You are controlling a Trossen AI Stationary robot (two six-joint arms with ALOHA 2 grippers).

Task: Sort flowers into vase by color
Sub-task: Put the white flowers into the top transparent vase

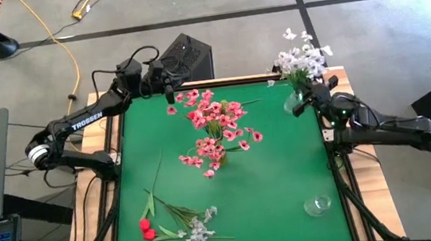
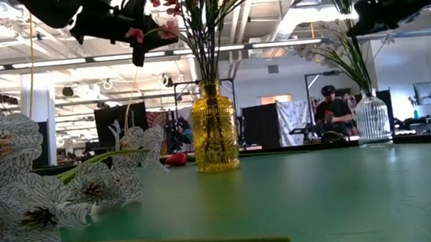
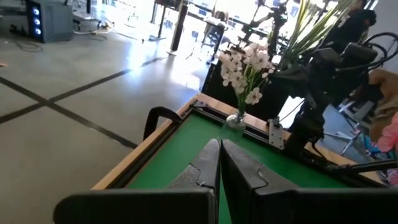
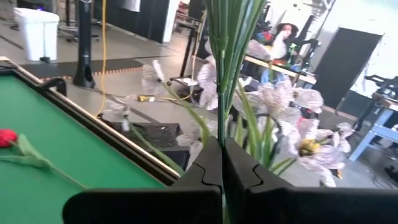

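Flowers: sorting looks roughly two-thirds done, by my estimate. Lower left of the high view: red buds [image 1: 145,229] and a white-grey spray [image 1: 199,231] lie loose on the green table [image 1: 277,170], not yet placed. Centre: pink blossoms [image 1: 215,128] stand in the yellow vase [image 2: 214,128]. Upper right: white flowers [image 1: 302,60] stand in a clear vase [image 1: 294,100] at the table's far corner. Lower right: an empty clear vase [image 1: 318,204], which I take to be meant for the reds.

Left gripper [image 1: 167,89] hovers at upper centre-left, above the table's far edge beside the pinks; the left wrist view shows its fingers pressed together, holding nothing. Right gripper [image 1: 310,99] sits at the clear vase; the right wrist view shows its fingers clamped on the green stems [image 4: 227,56] of the white flowers.

Only the low view shows the yellow vase's colour and ribbed glass; the high view hides it under blossoms. Only the high view shows the empty vase.
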